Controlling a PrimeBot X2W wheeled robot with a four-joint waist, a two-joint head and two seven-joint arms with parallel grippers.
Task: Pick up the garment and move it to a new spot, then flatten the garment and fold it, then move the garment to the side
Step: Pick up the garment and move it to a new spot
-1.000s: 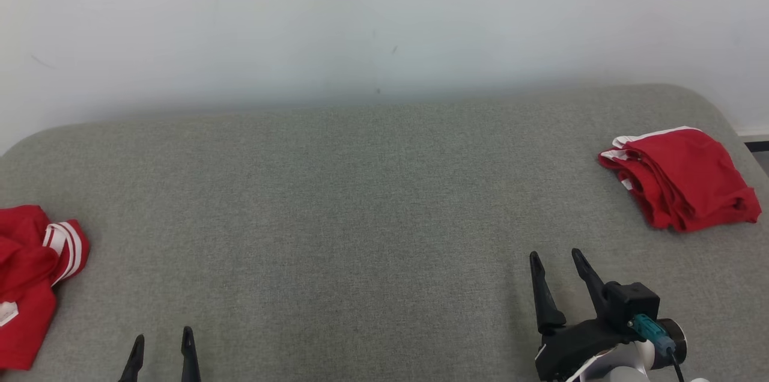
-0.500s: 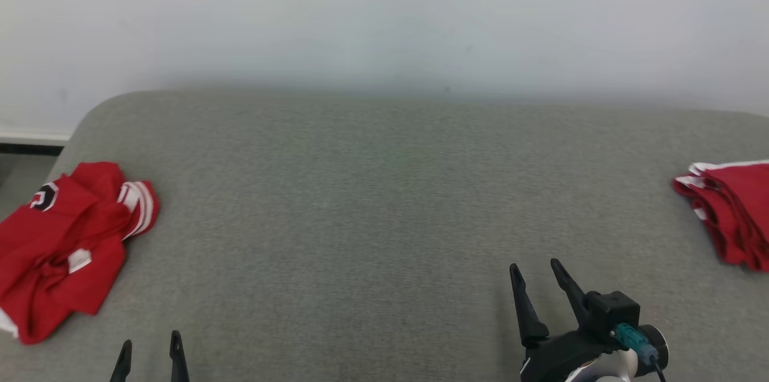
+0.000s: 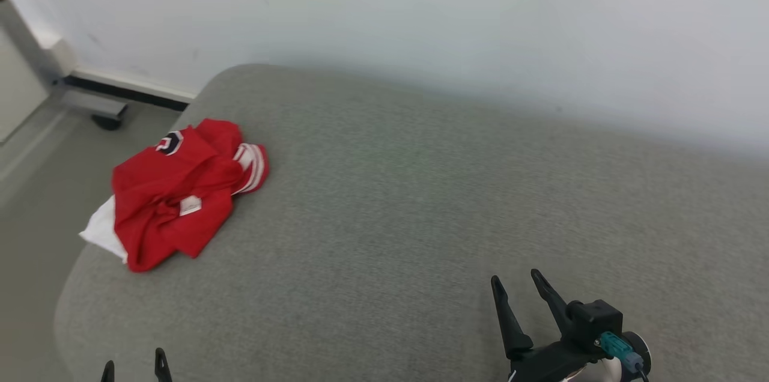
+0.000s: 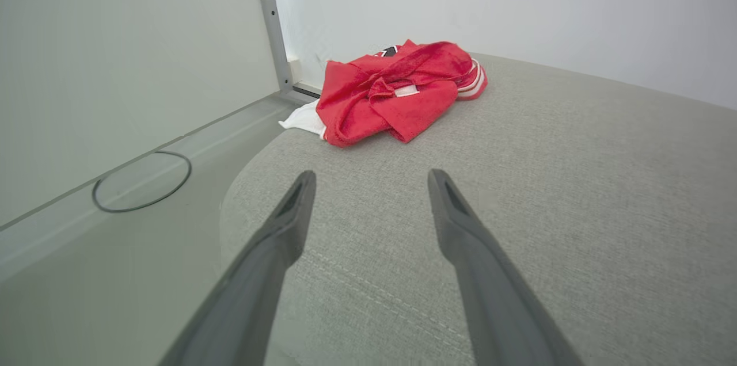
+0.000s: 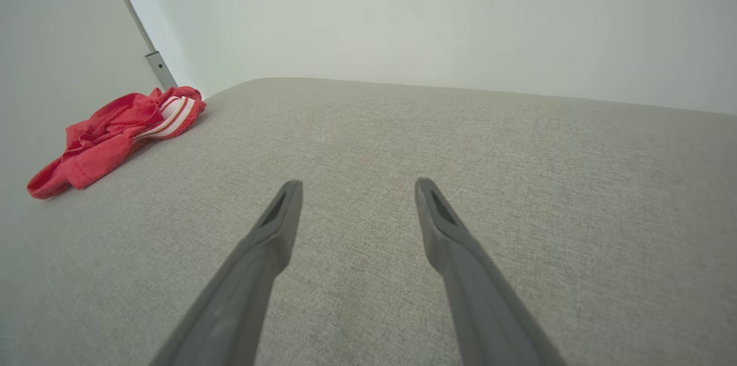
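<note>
Left pincer [image 3: 133, 359], right pincer [image 3: 515, 277] spread, empty. Garment [image 3: 180, 190] bunched at padded surface [image 3: 420, 220] corner: your shallow one-layer pinch may drag it onto floor [image 3: 36, 190].

Red garment [image 3: 174, 196] with white stripes; grey cushion [image 3: 420, 220].

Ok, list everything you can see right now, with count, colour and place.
garment: one, red with white stripes, crumpled at the pad's left end
pad: one, grey, across the middle, under the garment
wall: one, white, behind the pad
floor: one, grey, left of the pad
post: one, metal grey, upright behind the garment in the left wrist view
left gripper: one, dark, open, over the pad's near left corner
right gripper: one, dark, open, over the pad's near right
</note>
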